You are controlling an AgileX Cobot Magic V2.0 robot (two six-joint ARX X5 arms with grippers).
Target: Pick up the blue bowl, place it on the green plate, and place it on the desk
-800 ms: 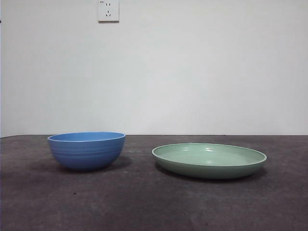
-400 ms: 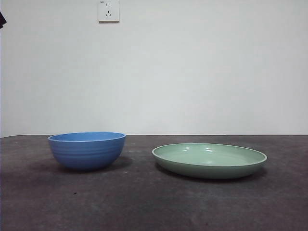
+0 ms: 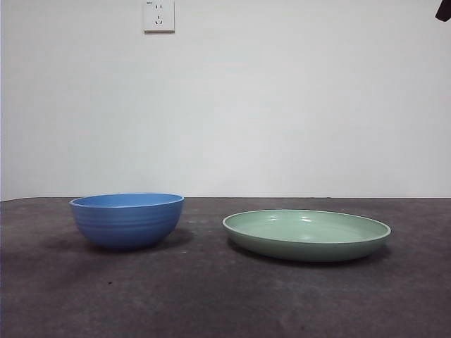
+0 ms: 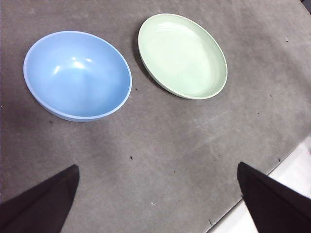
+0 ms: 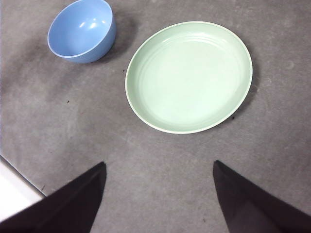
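front view: one blue bowl (image 3: 127,220) stands upright on the desk (image 3: 211,296), and one green plate (image 3: 306,234) lies flat on the desk to the side of it, with a clear strip of tabletop between the two. they do not touch. the bowl's inside cannot be seen from this low angle; the part of the plate's inside that shows is bare. the desk's far edge meets a white wall (image 3: 282,105), where one socket (image 3: 158,15) sits high up. a small black tip (image 3: 443,10) shows at the top corner on the plate's side. open tabletop runs in front of both dishes.

left wrist view: the left gripper (image 4: 155,199) hangs high above the desk, its two jaws spread wide and holding nothing. the bowl (image 4: 77,75) is empty, its glossy inside catching light. the plate (image 4: 182,56) is empty too and sits just beside the bowl, apart. bare desk lies between the jaws and the dishes, and a pale edge (image 4: 291,174) of the tabletop shows near one jaw.

right wrist view: the right gripper (image 5: 159,194) also hangs above the desk with its jaws spread wide, gripping nothing. the plate (image 5: 189,76) lies nearer to it, the bowl (image 5: 81,30) farther off, both empty. the desk edge (image 5: 14,187) shows beside one jaw.
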